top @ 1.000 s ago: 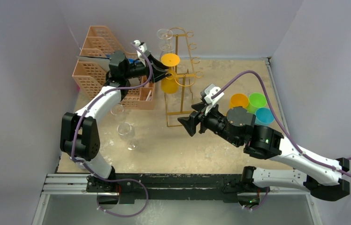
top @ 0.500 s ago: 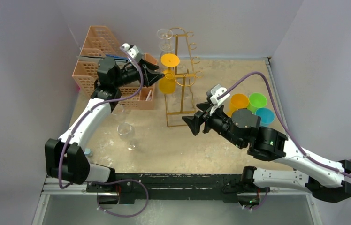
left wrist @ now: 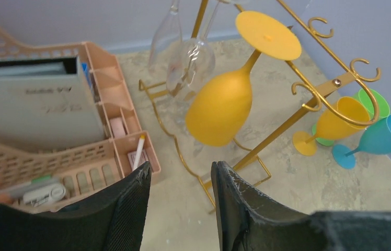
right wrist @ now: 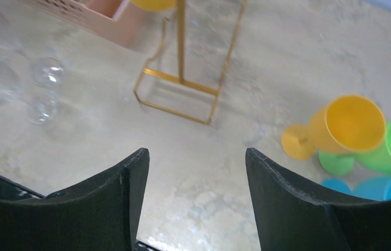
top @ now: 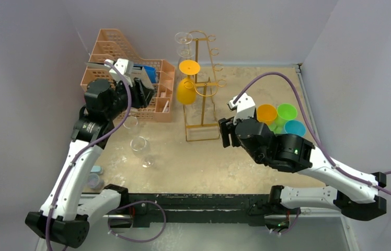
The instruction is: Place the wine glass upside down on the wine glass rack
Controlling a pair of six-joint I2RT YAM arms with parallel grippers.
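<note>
Left gripper (left wrist: 180,175) has backed away leftward from the rack (left wrist: 274,137), jaws part open, holding nothing; right gripper (right wrist: 196,157) wide open, also empty. Yellow glass (left wrist: 222,107) hangs bowl-down by its foot on a rack hook, mid-bench near the far edge: placement appears done, only arm retreat left.

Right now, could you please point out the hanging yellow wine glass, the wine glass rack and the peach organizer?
hanging yellow wine glass (left wrist: 219,110): left wrist view, on its bowl.
wine glass rack (right wrist: 181,52): right wrist view, on its central post.
peach organizer (top: 111,44): top external view, on its lattice wall.
</note>
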